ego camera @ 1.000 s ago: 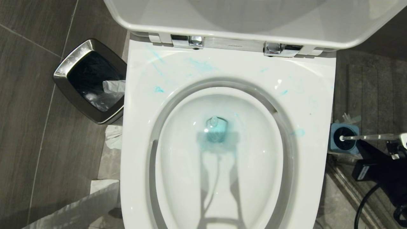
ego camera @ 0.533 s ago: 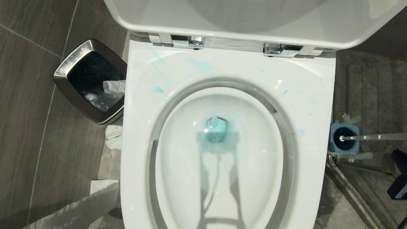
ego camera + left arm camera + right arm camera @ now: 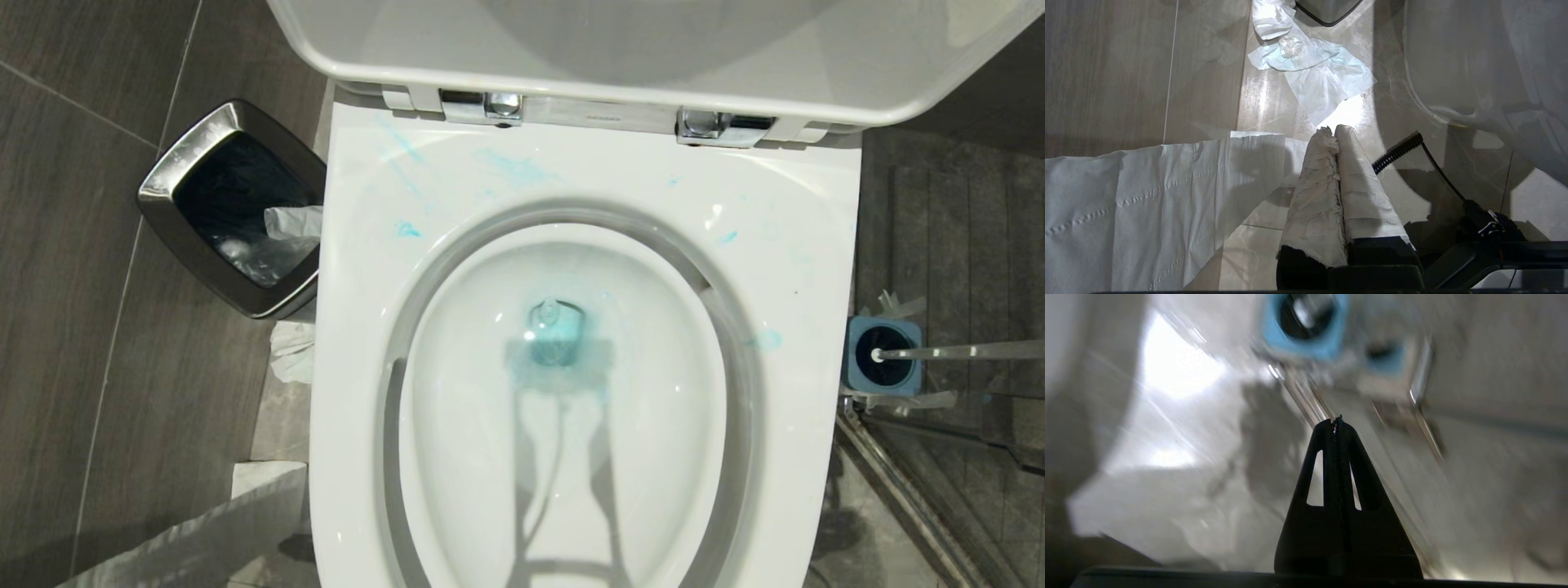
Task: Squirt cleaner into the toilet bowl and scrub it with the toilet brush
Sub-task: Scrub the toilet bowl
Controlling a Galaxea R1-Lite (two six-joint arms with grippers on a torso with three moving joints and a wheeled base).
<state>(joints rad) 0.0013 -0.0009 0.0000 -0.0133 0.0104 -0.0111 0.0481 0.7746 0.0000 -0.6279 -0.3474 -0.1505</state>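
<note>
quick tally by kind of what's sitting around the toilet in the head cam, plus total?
Toilet brush in holder: 1
Waste bin: 1
Tissue paper on floor: 2
Total: 4

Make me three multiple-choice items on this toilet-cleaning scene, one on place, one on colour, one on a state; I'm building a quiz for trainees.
1. The waste bin stands where?
A) on the robot's left of the toilet bowl
B) on its right
C) on the seat

2. The liquid pooled in the bowl is:
A) yellow
B) blue-teal
C) red

3. The toilet brush is:
A) in the right gripper
B) lying in the bowl
C) standing in its holder

Key: 1 A, the head view shows the bin at the bowl's left. 2 B, teal tints the water. 3 C, the handle rises from the blue holder; the gripper's fingers are shut on nothing.
</note>
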